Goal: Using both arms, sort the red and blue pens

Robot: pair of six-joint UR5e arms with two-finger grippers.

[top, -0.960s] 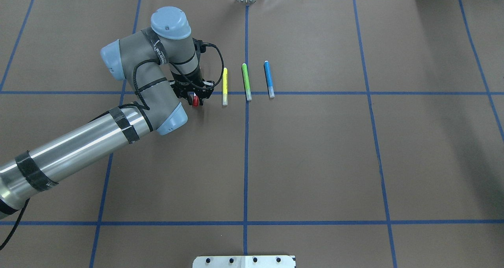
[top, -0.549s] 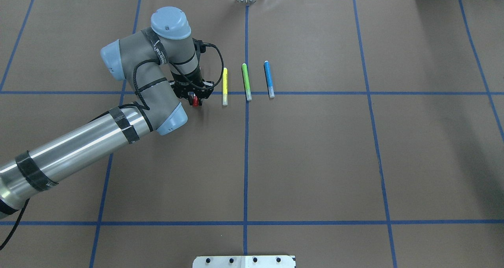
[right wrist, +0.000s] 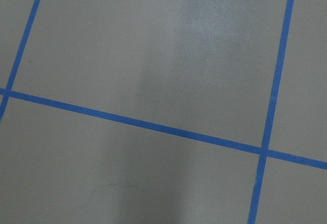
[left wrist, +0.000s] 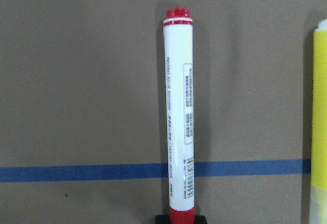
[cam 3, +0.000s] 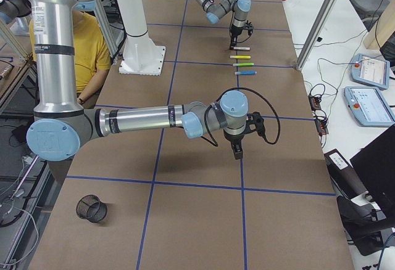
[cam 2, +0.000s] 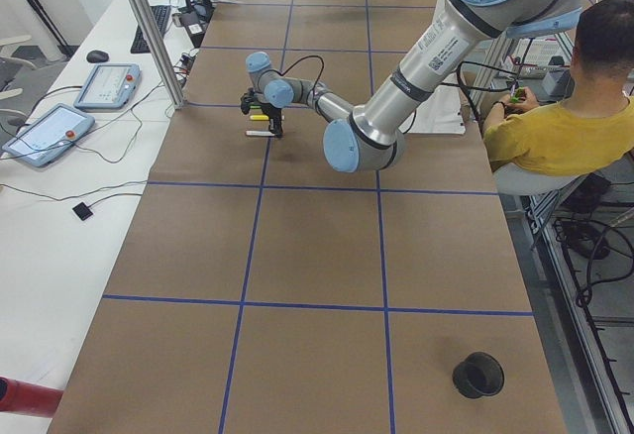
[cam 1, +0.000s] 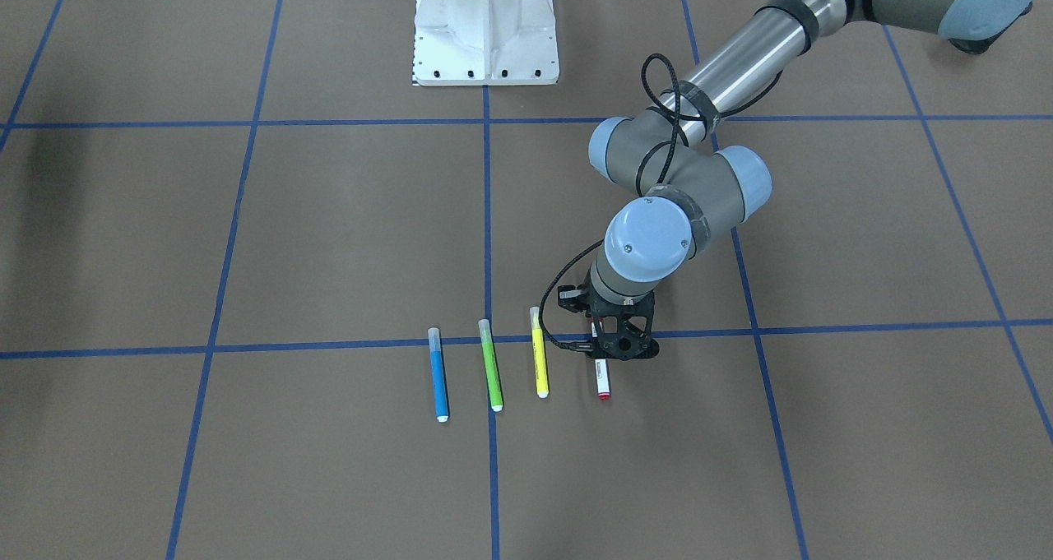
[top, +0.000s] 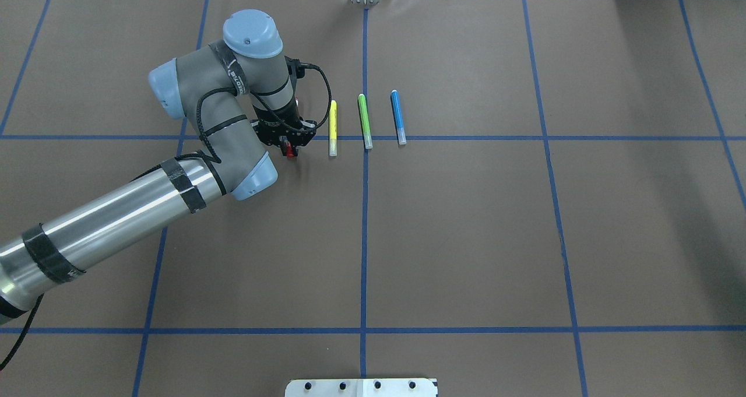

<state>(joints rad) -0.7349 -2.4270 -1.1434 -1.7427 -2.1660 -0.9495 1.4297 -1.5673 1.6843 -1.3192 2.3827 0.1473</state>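
Brown table (top: pixel 466 239) bears blue pen (cam 1: pixel 439 375), green marker (cam 1: pixel 491 367), yellow marker (cam 1: pixel 540 363), red pen (cam 1: pixel 603 379).

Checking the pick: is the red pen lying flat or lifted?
Lying flat. The red pen lies on the table, parallel to the yellow marker, under the left gripper. Whether it's gripped: cannot tell.

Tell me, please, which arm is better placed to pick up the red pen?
Left. The left gripper hangs directly over the red pen, which fills its wrist view. The right gripper is far from that pen, and its wrist view shows only the table and blue tape.
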